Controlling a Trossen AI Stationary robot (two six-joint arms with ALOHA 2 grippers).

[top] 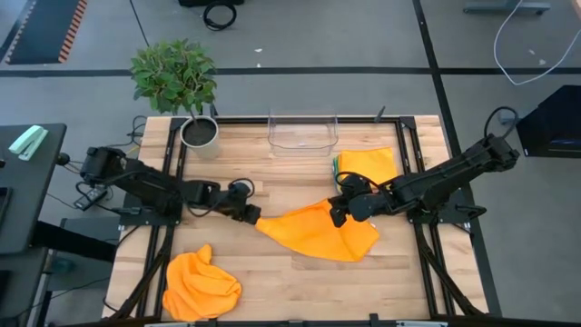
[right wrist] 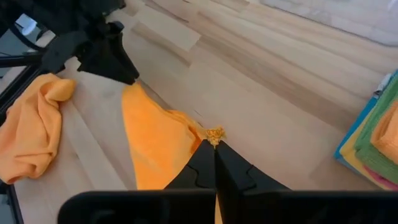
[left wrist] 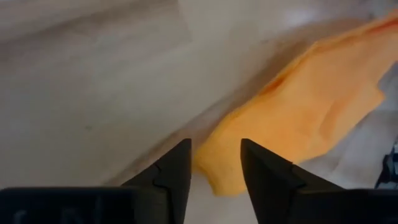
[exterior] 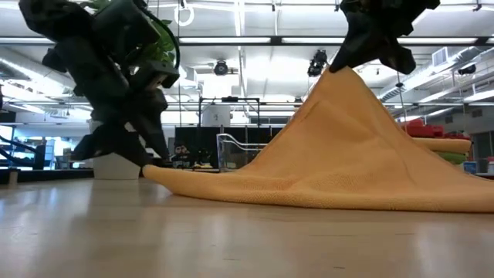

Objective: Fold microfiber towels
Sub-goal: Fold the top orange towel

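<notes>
Mid-table: spread towel [top: 322,232], its left tip between the fingers of the left gripper [top: 251,214], its right part lifted by the right gripper [top: 338,214]. Near left: crumpled towel [top: 200,286]. Far right, behind the right gripper: towel stack [top: 368,165]. Far middle, at the table [top: 272,282] edge: bin [top: 302,133]. Far left: plant pot [top: 199,133].

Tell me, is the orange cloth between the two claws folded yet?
Not folded. The orange towel is stretched out: the right claw pinches one corner up into a peak, while the other end lies on the table at the open left claw.
</notes>
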